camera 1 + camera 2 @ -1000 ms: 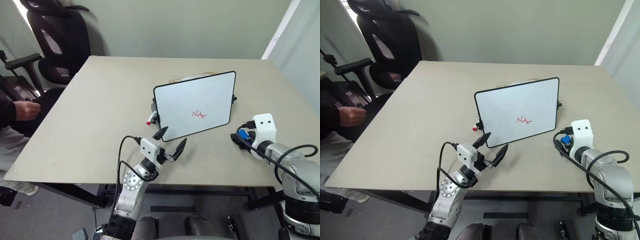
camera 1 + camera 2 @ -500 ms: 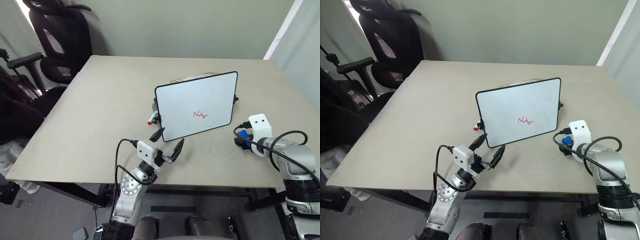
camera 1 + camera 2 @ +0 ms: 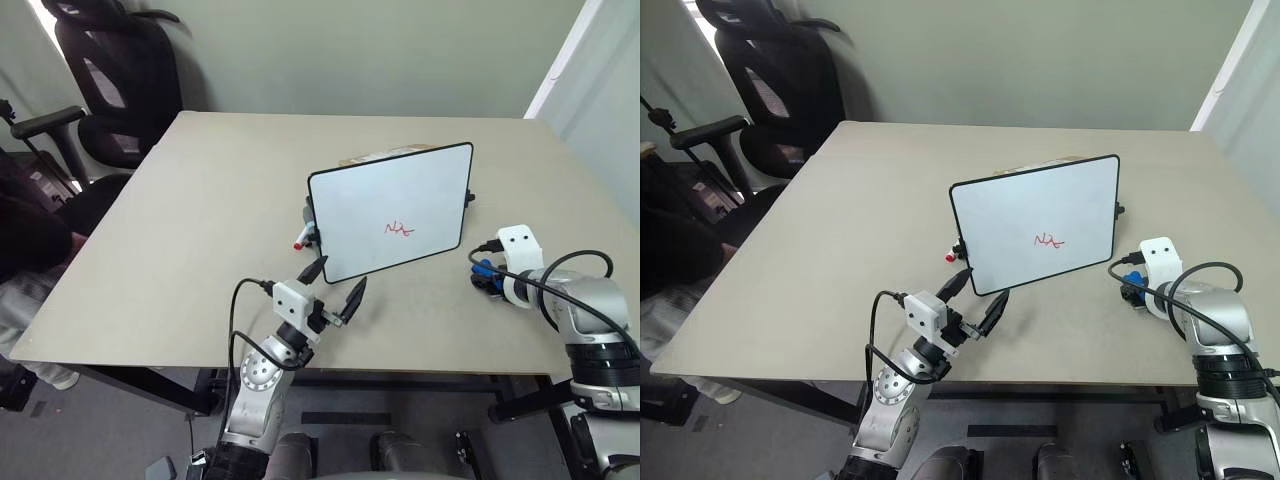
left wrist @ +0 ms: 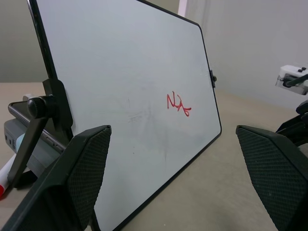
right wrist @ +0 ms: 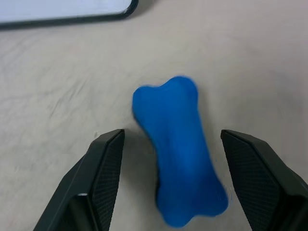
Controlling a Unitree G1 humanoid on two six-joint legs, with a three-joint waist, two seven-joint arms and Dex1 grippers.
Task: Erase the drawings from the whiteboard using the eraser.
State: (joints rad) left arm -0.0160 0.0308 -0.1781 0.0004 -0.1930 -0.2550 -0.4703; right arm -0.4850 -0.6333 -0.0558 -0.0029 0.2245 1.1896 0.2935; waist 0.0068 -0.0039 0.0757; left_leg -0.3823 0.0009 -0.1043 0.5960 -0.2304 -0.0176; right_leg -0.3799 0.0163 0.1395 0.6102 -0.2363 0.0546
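Now that the right gripper (image 5: pixel 168 139) has dropped over the eraser (image 5: pixel 175 149), fingers wide either side, pickup looks close; drawings (image 3: pixel 399 229) untouched.

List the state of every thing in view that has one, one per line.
whiteboard: propped upright on its stand, not yet wiped.
drawings: red scribble intact on the board.
eraser: lying flat on the table, between the right fingers, not gripped.
marker: lying beside the board's stand.
left gripper: open, empty, facing the board.
right gripper: open around the eraser.
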